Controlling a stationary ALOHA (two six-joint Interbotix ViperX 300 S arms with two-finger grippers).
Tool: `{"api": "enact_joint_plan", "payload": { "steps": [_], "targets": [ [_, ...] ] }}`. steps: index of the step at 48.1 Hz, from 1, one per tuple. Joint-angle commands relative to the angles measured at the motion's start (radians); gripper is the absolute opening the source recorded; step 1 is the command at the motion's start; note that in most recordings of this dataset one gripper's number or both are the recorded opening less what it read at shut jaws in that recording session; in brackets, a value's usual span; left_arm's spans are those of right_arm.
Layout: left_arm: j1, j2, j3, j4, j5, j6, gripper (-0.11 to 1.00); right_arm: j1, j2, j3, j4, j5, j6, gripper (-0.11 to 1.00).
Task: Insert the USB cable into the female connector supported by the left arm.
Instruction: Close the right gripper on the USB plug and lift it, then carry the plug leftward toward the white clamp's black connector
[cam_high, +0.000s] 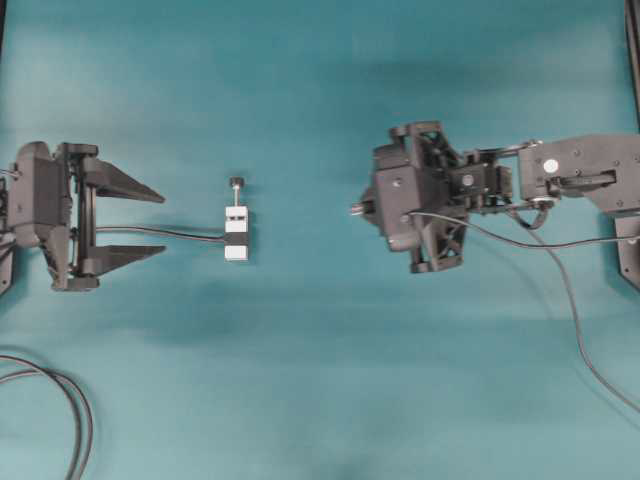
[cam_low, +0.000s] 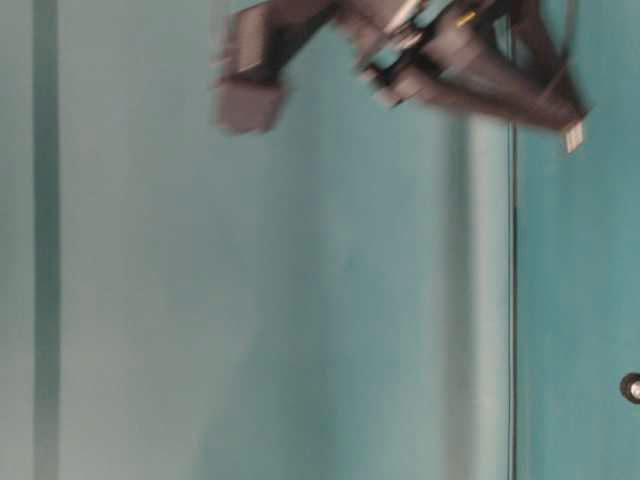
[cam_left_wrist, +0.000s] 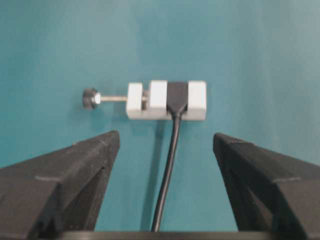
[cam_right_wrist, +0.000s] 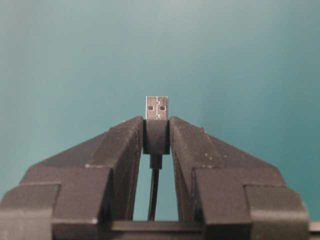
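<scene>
The female connector (cam_high: 237, 236), a white block with a black band and a rod ending in a black knob (cam_high: 236, 182), lies on the teal table. Its dark cable (cam_high: 160, 232) runs back between the fingers of my left gripper (cam_high: 160, 222). That gripper is open and short of the block, touching nothing. In the left wrist view the female connector (cam_left_wrist: 166, 100) lies ahead of the wide-apart left gripper (cam_left_wrist: 166, 137). My right gripper (cam_high: 362, 210) is to the right, shut on the USB cable's dark plug (cam_right_wrist: 156, 137). The silvery tip (cam_right_wrist: 156, 107) sticks out past the right gripper (cam_right_wrist: 156, 122) and points towards the block.
The USB cable (cam_high: 540, 243) trails from the right gripper to the right edge. A looped double black cable (cam_high: 78, 410) lies at the bottom left corner. The table-level view is blurred and shows only part of a dark arm (cam_low: 440, 60) at the top.
</scene>
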Motion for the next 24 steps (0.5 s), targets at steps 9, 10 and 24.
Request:
{"api": "enact_joint_plan", "payload": {
  "steps": [9, 10, 24],
  "targets": [
    [0.002, 0.101, -0.008, -0.002, -0.087, -0.003, 0.85, 0.006, 0.032, -0.164, -0.003, 0.133, 0.002, 0.21],
    [0.002, 0.106, -0.009, -0.002, -0.091, -0.003, 0.85, 0.008, 0.038, -0.172, -0.002, 0.13, 0.002, 0.21],
    [0.002, 0.129, -0.021, -0.002, -0.094, 0.005, 0.85, 0.011, 0.193, -0.341, -0.002, 0.071, -0.017, 0.21]
  ]
}}
